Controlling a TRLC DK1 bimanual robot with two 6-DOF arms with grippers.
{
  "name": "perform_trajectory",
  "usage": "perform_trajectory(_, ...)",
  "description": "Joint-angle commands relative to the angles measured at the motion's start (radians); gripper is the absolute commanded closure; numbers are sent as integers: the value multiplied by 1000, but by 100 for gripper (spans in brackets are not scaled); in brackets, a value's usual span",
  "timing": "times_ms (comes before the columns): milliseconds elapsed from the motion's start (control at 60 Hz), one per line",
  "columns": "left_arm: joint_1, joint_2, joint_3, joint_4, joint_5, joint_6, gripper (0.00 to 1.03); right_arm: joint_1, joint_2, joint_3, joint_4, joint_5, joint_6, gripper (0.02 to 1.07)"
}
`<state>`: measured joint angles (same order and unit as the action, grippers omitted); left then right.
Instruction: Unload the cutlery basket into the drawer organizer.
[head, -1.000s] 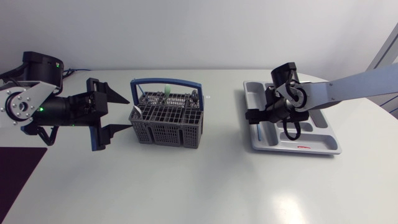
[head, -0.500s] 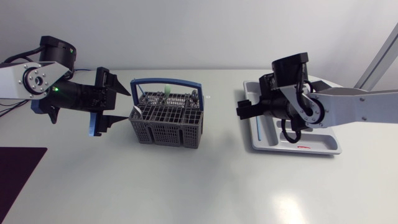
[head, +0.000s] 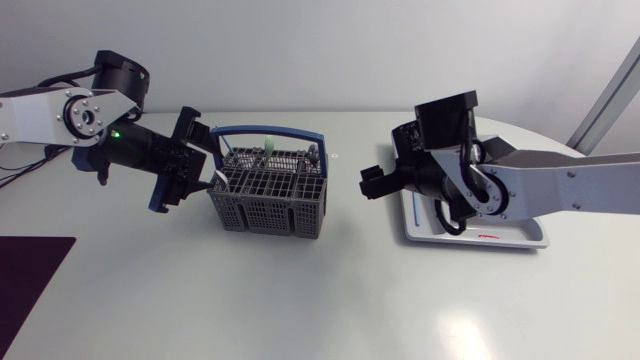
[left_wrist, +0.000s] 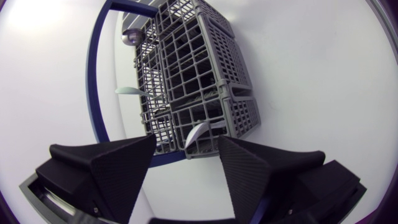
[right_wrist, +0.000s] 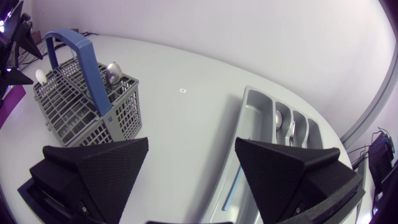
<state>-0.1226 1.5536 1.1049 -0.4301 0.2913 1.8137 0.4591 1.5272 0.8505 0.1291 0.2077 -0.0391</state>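
Note:
The grey cutlery basket (head: 268, 188) with a blue handle (head: 266, 131) stands left of the table's middle. It holds a metal spoon (left_wrist: 132, 36), a pale green utensil and a white one, and the white handle tip (left_wrist: 198, 132) sticks out at the near end. My left gripper (head: 198, 163) is at the basket's left end, open, with that tip just ahead of its fingers (left_wrist: 186, 143). The grey drawer organizer (head: 520, 236) lies at the right, with a spoon (right_wrist: 278, 118), a fork (right_wrist: 291, 128) and a blue piece (right_wrist: 232, 186) in it. My right gripper (head: 368, 184) hangs open between basket and organizer (right_wrist: 191, 147), holding nothing.
A dark purple mat (head: 28, 270) lies at the table's front left corner. Bare white tabletop (head: 320, 290) stretches in front of the basket and the organizer. The right arm's links (head: 540, 185) pass over the organizer.
My left gripper swung right up to the basket's left end and its fingers narrowed a little. My right gripper moved left off the organizer toward the basket.

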Motion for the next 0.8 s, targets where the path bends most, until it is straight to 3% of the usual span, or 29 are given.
perform_trajectory(0,-9,34,46,-10,-4,65,41,15,22,-13,15,12,-25,7)
perform_trajectory(217,-17,89,99,-33,-47,102,50,33,11,-27,40,30,-48,7)
perform_trajectory(333,-15,97,113,-53,-49,128,80,33,8,-28,46,30,-51,7)
perform_trajectory(783,-20,100,81,-70,-44,137,85,44,17,-39,66,52,-64,7)
